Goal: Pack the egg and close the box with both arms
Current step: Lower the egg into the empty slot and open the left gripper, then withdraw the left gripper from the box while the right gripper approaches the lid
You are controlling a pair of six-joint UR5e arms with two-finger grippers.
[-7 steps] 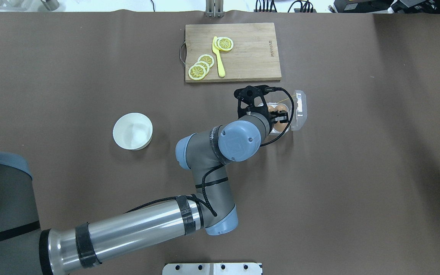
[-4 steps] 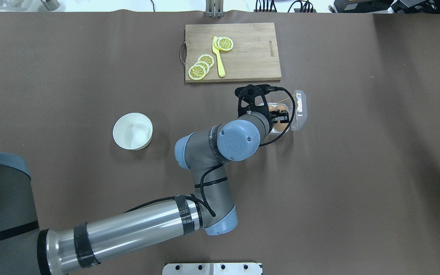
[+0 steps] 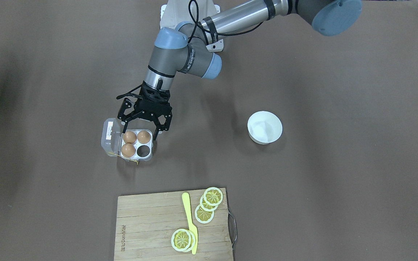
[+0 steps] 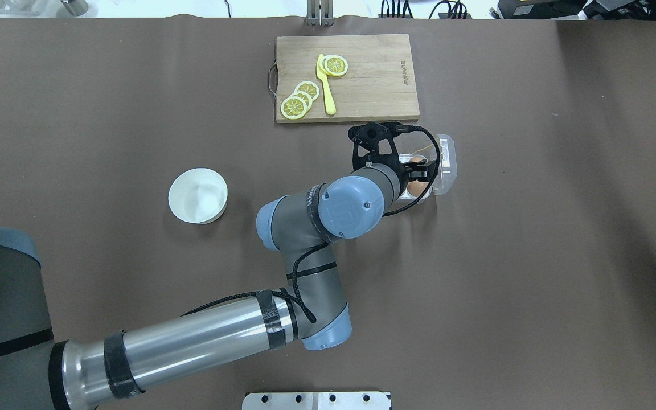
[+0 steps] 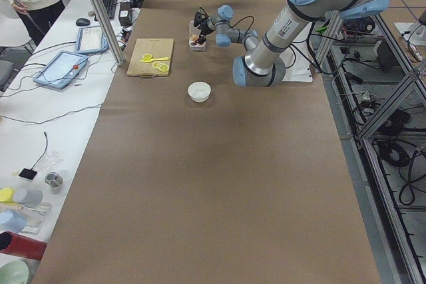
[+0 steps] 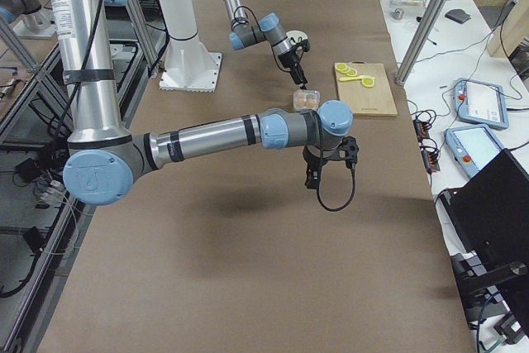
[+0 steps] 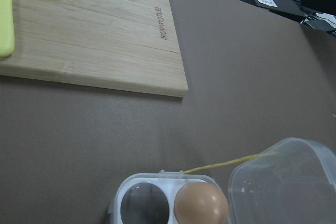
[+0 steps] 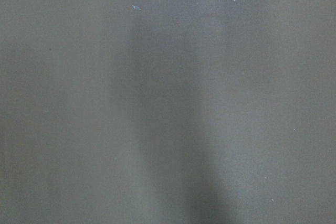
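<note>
The clear box (image 3: 149, 156) sits open on the brown table, its lid (image 3: 109, 136) laid back beside it. Three light-brown eggs (image 3: 129, 137) fill three cells, and one cell (image 3: 143, 150) is empty. My left gripper (image 3: 140, 133) hangs open and empty just above the box's robot-side edge. From overhead the left gripper (image 4: 416, 169) covers most of the box (image 4: 446, 165). The left wrist view shows one egg (image 7: 201, 204), the empty cell (image 7: 143, 208) and a yellow string (image 7: 226, 163). My right gripper (image 6: 318, 173) is open and empty.
A wooden cutting board (image 4: 346, 77) with lemon slices (image 4: 295, 106) and a yellow knife (image 4: 326, 85) lies just beyond the box. A white bowl (image 4: 198, 195) stands to the left of my left arm's elbow. The right wrist view shows only brown table.
My left arm has raised its gripper slightly. The box and eggs have not moved.
</note>
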